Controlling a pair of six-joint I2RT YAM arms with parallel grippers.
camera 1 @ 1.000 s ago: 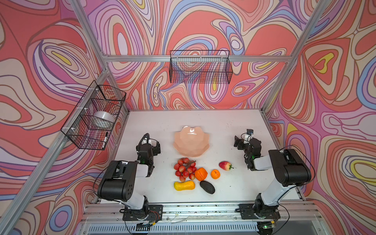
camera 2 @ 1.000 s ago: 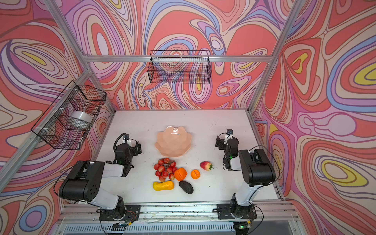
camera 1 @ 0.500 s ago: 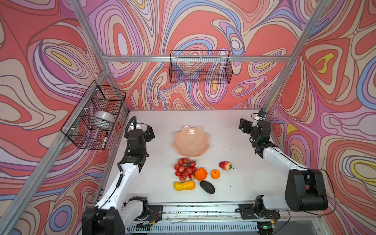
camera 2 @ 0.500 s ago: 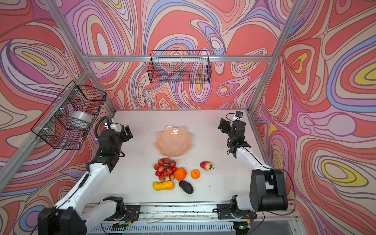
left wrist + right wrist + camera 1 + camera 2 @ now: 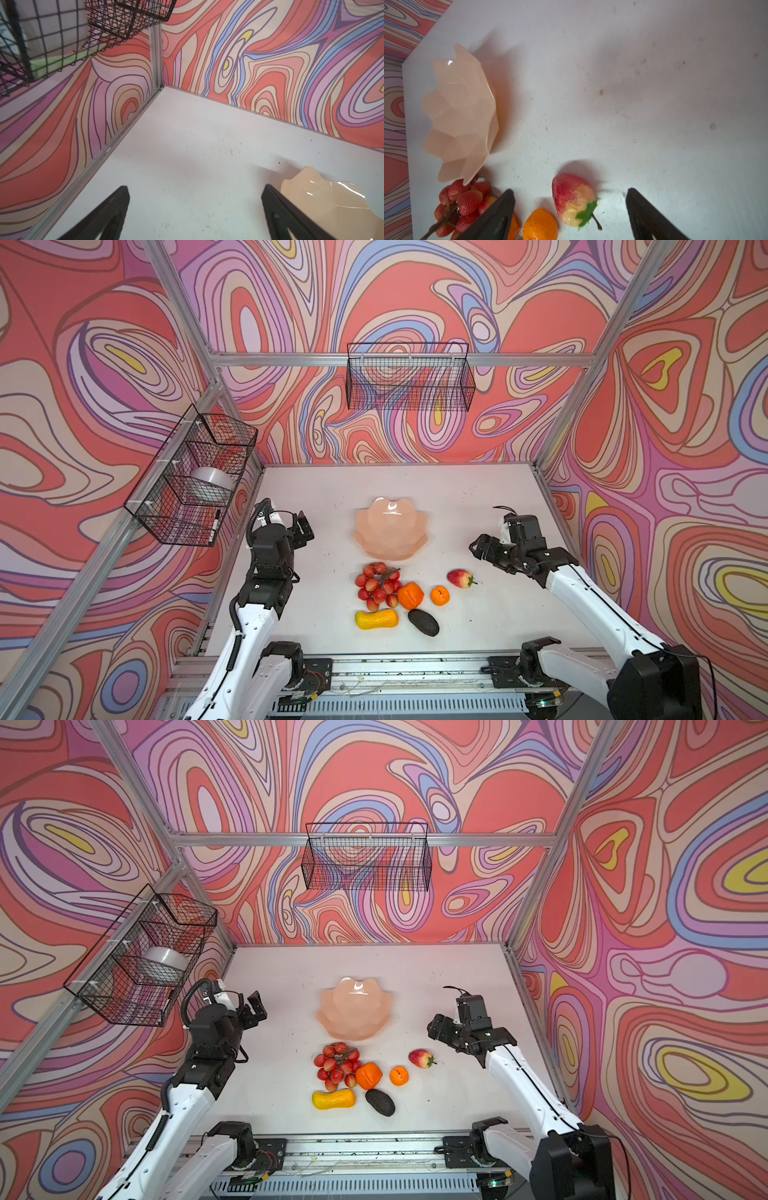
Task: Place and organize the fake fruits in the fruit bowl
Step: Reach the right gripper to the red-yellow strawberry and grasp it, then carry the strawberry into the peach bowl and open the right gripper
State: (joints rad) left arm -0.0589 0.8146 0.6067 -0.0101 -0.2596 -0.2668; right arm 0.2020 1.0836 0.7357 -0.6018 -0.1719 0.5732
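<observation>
Right wrist view: the right gripper (image 5: 570,190) hangs near the strawberry (image 5: 574,200), jaws apart, gripping nothing. The strawberry, grape bunch (image 5: 376,585), orange (image 5: 410,595), tangerine (image 5: 439,596), gourd (image 5: 376,619) and avocado (image 5: 423,622) all lie on the table (image 5: 332,497) — just outside the fruit bowl (image 5: 390,539). The left gripper (image 5: 195,188), spread wide, holds nothing beside the bowl.

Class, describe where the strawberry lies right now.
In both top views the strawberry lies right of centre, beside the small tangerine, nearer the camera than the pink bowl and close to the right gripper.
</observation>
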